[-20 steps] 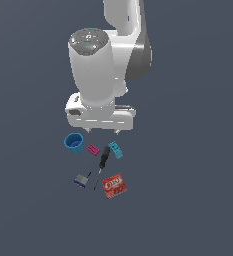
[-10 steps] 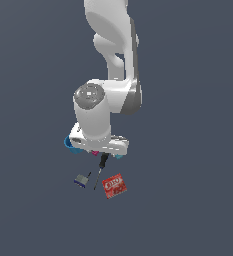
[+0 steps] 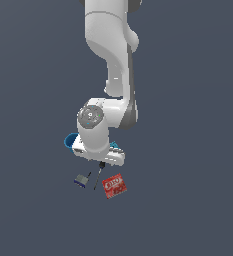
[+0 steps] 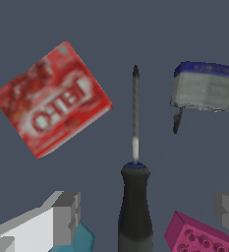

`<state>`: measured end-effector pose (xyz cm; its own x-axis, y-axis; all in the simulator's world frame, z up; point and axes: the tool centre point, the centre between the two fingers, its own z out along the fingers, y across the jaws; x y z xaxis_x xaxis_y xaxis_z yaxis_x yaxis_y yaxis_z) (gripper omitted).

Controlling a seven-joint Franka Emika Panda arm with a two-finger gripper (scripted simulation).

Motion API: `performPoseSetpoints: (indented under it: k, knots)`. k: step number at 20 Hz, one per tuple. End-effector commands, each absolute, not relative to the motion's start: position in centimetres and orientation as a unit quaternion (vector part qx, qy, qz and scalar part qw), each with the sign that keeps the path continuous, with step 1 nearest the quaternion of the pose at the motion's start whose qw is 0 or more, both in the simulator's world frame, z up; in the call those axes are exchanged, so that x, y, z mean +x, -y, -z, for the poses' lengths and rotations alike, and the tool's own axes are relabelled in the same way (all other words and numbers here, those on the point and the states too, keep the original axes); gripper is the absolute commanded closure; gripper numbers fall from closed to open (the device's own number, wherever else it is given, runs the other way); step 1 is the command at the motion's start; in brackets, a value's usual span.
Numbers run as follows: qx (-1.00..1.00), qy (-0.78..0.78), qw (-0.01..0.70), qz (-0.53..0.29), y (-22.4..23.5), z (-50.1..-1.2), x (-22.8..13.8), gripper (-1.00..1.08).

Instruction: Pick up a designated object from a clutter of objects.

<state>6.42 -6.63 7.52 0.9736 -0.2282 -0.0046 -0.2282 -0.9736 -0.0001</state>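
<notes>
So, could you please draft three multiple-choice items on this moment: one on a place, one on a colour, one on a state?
1. In the wrist view, the screwdriver handle lies:
A. between the tool fingers
B. on the red box
C. inside the cup

2. The brick beside the handle is:
A. yellow
B. magenta
C. white

3. The tool's fingers are:
A. clamped on the handle
B. apart, either side of it
C. out of view

Answers: 1 A, the handle sits midway between them. 2 B, its studded top is magenta. 3 B, gaps show on both sides.
</notes>
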Motion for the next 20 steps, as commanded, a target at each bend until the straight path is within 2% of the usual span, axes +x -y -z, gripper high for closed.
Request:
performPoseSetpoints:
  k: [1, 9, 20]
  knots:
    - [-0.993, -0.118, 0.000, 0.000, 6.7, -6.8, 6.5, -0.92]
    - [-0.993, -0.119, 0.000, -0.001, 6.7, -6.1, 6.5, -0.92]
    - [-0.993, -0.119, 0.000, 0.000, 6.8, -1.7, 6.4, -0.92]
